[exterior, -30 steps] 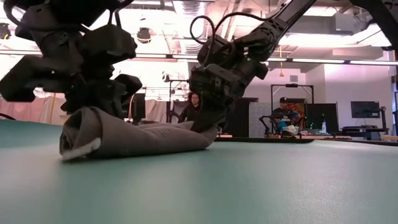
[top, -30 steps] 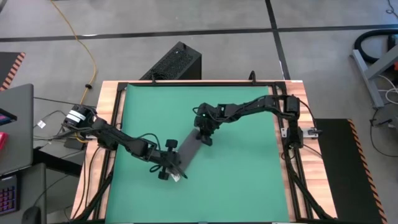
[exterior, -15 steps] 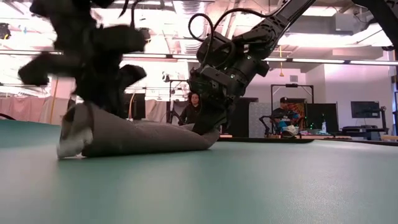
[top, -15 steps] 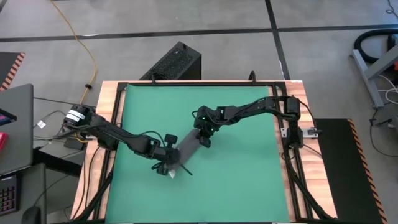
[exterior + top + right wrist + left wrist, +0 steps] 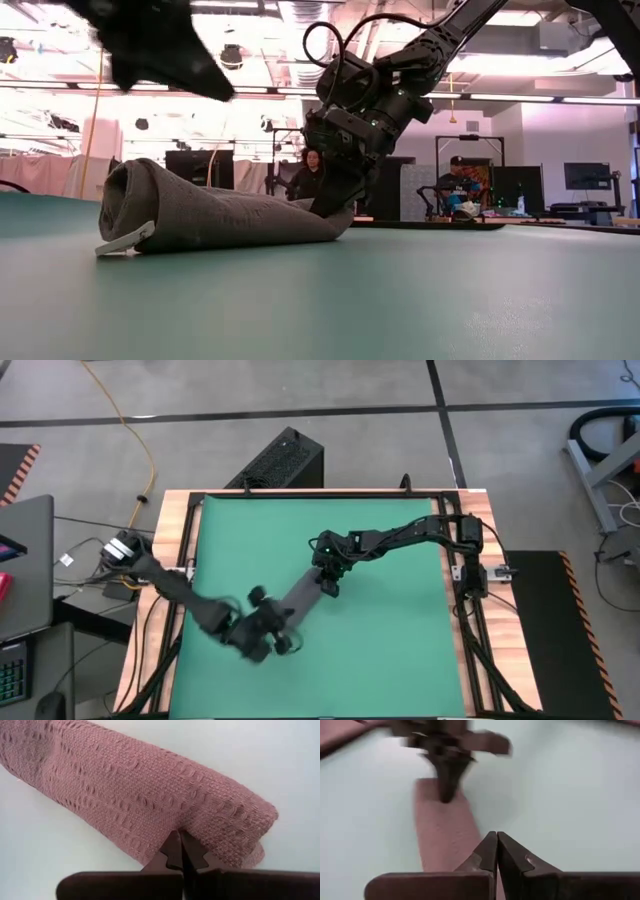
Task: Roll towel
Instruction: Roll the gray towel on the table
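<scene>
Towel (image 5: 303, 597) lies rolled into a long grey tube on the green mat (image 5: 390, 650), near the mat's middle, running on a diagonal from the right gripper down toward the left gripper. In the low view the roll (image 5: 215, 215) rests flat on the mat, its near end showing the layered curl of the cloth, with the small white tag (image 5: 125, 241) sticking out at the bottom of that end and touching the mat. Right gripper (image 5: 328, 582) — fingers pinched together, a bit of the towel between them — presses its tips down on the far end of the roll; the right wrist view shows the closed fingertips (image 5: 179, 851) set against the woven surface of the towel (image 5: 140, 795), close to that end. In the low view the same gripper (image 5: 330, 205) comes down onto the roll's far end. Left gripper (image 5: 272, 641) sits at the near end of the roll in the high view, blurred, and the low view shows only a dark part of that arm up above the towel, clear of it. Its fingers are closed tip to tip with nothing held, seen plainly in the left wrist view (image 5: 496, 849), which looks along the roll (image 5: 442, 832) toward the right gripper at the other end. Two people sit in the room beyond the table (image 5: 175, 530), well behind the work area.
</scene>
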`<state>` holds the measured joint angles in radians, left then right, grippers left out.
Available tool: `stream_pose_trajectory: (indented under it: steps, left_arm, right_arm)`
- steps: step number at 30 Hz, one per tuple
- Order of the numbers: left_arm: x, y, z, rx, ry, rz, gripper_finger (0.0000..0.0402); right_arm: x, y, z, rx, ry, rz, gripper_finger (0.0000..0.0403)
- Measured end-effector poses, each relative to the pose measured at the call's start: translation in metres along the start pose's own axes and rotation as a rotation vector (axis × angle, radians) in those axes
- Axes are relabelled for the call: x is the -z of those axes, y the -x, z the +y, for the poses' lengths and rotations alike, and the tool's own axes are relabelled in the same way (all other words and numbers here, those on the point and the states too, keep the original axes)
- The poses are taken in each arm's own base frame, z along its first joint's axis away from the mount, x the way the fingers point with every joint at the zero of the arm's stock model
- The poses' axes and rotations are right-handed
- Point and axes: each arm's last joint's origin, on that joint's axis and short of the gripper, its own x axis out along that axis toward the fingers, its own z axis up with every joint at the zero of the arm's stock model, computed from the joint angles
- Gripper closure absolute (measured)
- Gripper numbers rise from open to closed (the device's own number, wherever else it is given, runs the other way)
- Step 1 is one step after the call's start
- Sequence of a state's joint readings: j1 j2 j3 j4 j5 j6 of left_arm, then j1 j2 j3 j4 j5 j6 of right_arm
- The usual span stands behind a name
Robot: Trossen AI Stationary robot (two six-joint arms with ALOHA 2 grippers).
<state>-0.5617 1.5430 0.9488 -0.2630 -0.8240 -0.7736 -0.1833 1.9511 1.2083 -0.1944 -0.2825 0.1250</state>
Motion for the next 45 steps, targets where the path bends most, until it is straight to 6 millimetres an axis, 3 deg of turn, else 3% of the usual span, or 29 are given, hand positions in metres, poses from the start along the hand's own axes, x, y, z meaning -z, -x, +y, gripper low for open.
stream_pose_trajectory:
  steps: [5, 9, 16, 24, 28, 31, 33, 37, 41, 45]
  left_arm:
    - [0.049, 0.030, -0.004, -0.036, 0.298, -0.253, 0.0401]
    - [0.079, 0.024, -0.012, -0.020, 0.348, -0.273, 0.0402]
    - [0.097, -0.012, -0.031, -0.043, 0.336, -0.220, 0.0402]
    - [0.115, -0.018, -0.036, 0.003, 0.347, -0.087, 0.0402]
    - [0.115, -0.010, -0.038, 0.011, 0.313, -0.107, 0.0401]
    - [0.094, 0.005, -0.045, 0.028, 0.244, -0.136, 0.0401]
    - [0.082, 0.014, -0.039, -0.013, 0.164, -0.141, 0.0401]
    - [0.078, 0.026, -0.025, -0.104, 0.126, -0.221, 0.0401]
    - [0.087, 0.013, -0.015, -0.163, 0.133, -0.199, 0.0401]
    - [0.095, -0.001, -0.018, -0.172, 0.157, -0.190, 0.0402]
  right_arm:
    - [0.000, 0.000, 0.000, -0.001, 0.002, -0.001, 0.0399]
    - [0.000, 0.000, 0.000, -0.001, 0.014, -0.004, 0.0399]
    - [0.000, 0.000, 0.000, -0.002, 0.013, -0.002, 0.0399]
    - [0.001, 0.000, 0.000, -0.002, 0.011, 0.005, 0.0399]
    - [0.001, 0.000, 0.000, -0.002, 0.010, 0.007, 0.0399]
    - [0.001, 0.000, 0.000, -0.002, 0.002, 0.007, 0.0399]
    - [0.001, 0.000, 0.000, -0.002, -0.001, 0.008, 0.0399]
    - [0.001, 0.000, 0.000, -0.002, -0.001, 0.008, 0.0398]
    - [0.001, 0.000, 0.000, -0.003, 0.000, 0.005, 0.0398]
    - [0.001, 0.000, 0.000, -0.003, 0.000, 0.005, 0.0398]
